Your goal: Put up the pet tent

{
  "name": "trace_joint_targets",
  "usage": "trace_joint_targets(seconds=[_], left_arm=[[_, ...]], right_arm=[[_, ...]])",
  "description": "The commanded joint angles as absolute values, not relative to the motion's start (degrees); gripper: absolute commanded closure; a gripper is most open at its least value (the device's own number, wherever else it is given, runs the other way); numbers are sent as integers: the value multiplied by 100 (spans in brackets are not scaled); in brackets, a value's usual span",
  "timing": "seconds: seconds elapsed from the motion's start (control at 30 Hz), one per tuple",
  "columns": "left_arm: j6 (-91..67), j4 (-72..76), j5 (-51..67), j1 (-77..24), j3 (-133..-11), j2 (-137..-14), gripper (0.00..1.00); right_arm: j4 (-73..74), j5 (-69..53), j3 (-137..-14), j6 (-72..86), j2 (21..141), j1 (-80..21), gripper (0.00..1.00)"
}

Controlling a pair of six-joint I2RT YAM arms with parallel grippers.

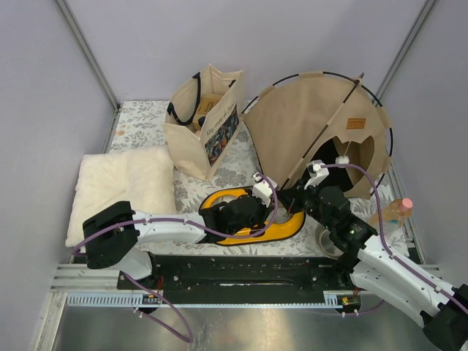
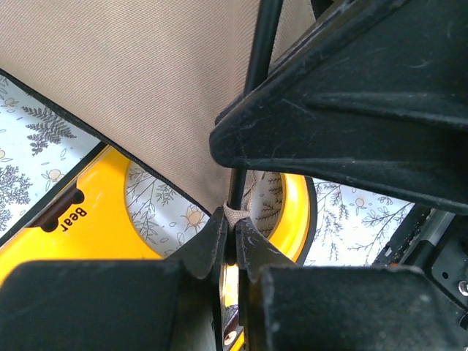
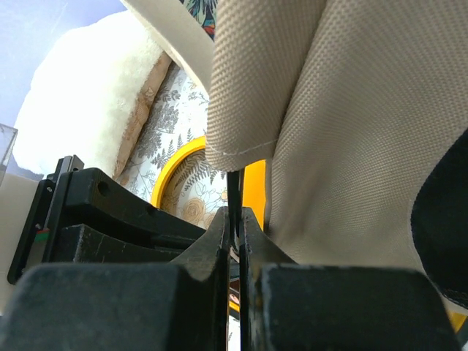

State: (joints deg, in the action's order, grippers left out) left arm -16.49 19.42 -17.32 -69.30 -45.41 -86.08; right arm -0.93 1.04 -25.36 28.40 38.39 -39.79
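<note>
White cloth printed with grey leaves and flowers [image 1: 146, 121] covers the table, which is closed in by pale lilac walls [image 1: 219, 36] with metal posts in the corners. A black rail [image 1: 234, 270] carrying the arm bases runs along the bottom of the top view.

The tan canvas pet tent [image 1: 307, 124] stands at the upper right of that view. Its arched doorway faces the lower right, and black hoops ring its top edge. A beige tote bag with black handles [image 1: 201, 124] stands at upper centre, and a cream fluffy pillow [image 1: 121, 190] lies flat at the left. A yellow dish [image 1: 285, 230] sits at lower centre, partly under the arms. A bottle with a pink cap [image 1: 395, 212] stands at the right edge.

Both arms reach in low and meet just below the tent's near edge. The left gripper [image 2: 232, 245] is pinched on a thin black pole [image 2: 252, 95] where a tan fabric loop wraps it. The right gripper [image 3: 235, 227] is pressed together on the same kind of pole, just under the canvas hem.

"Bear" is printed in brown on the yellow dish. The tent's small brown label patch [image 1: 356, 123] and the tote's print are too small to read.
</note>
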Motion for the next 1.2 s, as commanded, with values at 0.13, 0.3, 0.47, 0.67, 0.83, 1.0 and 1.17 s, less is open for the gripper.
trace_joint_targets(seconds=[0.13, 0.3, 0.47, 0.67, 0.83, 1.0, 1.17], left_arm=[[-1626, 2074, -1643, -7022, -4834, -8499, 100], [-1573, 1952, -1687, -7022, -4825, -8403, 100], [-1564, 1916, -1714, -7022, -4781, -8367, 100], [-1565, 1802, -1688, -7031, -4772, -8315, 100], [-1503, 1679, -1591, -7022, -4948, -8314, 100], [-1450, 1460, -1626, -7022, -5238, -8516, 100], [-1520, 1318, -1661, -7022, -5440, -8675, 100]], right_arm=[[-327, -28, -2558, 2866, 3885, -3938, 100], [403, 1438, -2540, 2734, 3657, -3946, 100], [598, 2109, -2601, 2777, 3463, -3938, 100], [335, 1741, -2654, 2707, 3498, -3946, 100], [44, 802, -2628, 2443, 3700, -3946, 100], [53, 229, -2575, 2417, 3858, -3946, 100], [140, 167, -2514, 2487, 3955, -3938, 100]])
